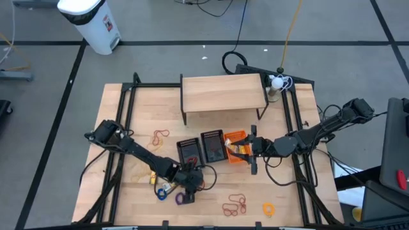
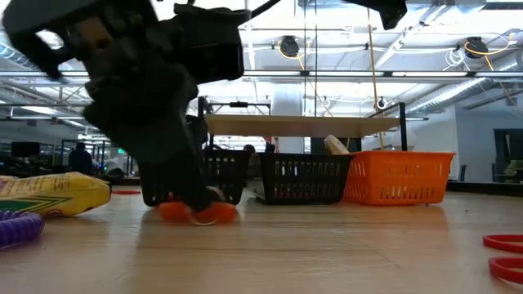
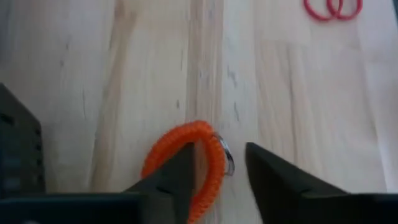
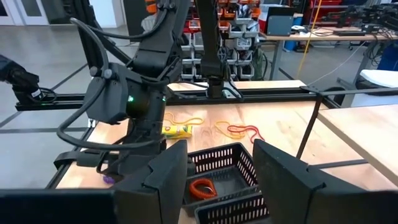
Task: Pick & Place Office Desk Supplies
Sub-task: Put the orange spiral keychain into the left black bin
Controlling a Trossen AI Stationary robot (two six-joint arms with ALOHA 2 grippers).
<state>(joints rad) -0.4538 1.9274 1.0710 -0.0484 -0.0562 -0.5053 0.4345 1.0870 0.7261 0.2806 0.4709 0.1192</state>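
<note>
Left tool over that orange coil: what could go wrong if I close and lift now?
1. The left tool is open with one finger lying over the orange coil, so closing may pinch only its edge and flick it away.
2. The coil's metal ring could snag.
3. The black basket stands close behind; lifting may bump it.

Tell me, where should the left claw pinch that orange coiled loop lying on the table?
Probably across the cord of the orange coiled loop, coming straight down. It lies flat on the table, and the left gripper is open, one finger already inside the loop and one outside.
</note>
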